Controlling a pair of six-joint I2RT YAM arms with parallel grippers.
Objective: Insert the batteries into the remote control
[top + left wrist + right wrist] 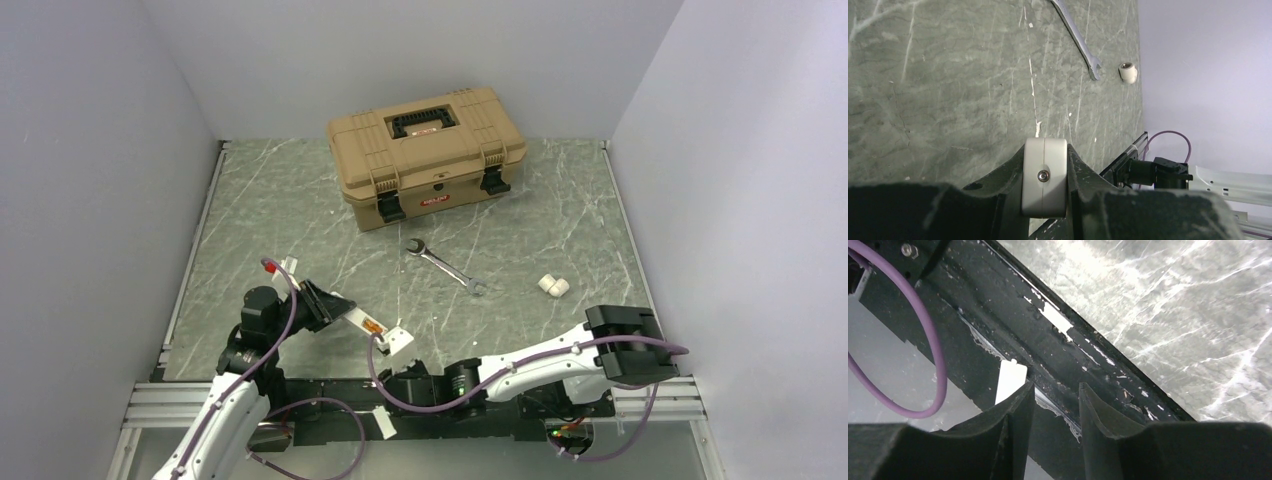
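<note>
Left gripper (333, 311) is clamping the remote control (372, 326) by one end, its jaws pressing on both sides of the white bar. The bar is sticking out to the right over the near part of the table (290, 220), with its orange-brown recess facing up. Close to the bar's free end, the right gripper (1055, 390) is hanging over the black base rail (998, 315), its jaws standing narrowly apart and gripping nothing. Farther back, a tan toolbox (427, 150) is sitting closed. A steel wrench (445, 265) is lying in front of it. A small white fitting (553, 286) is resting to the right of the wrench, apart from it.
</note>
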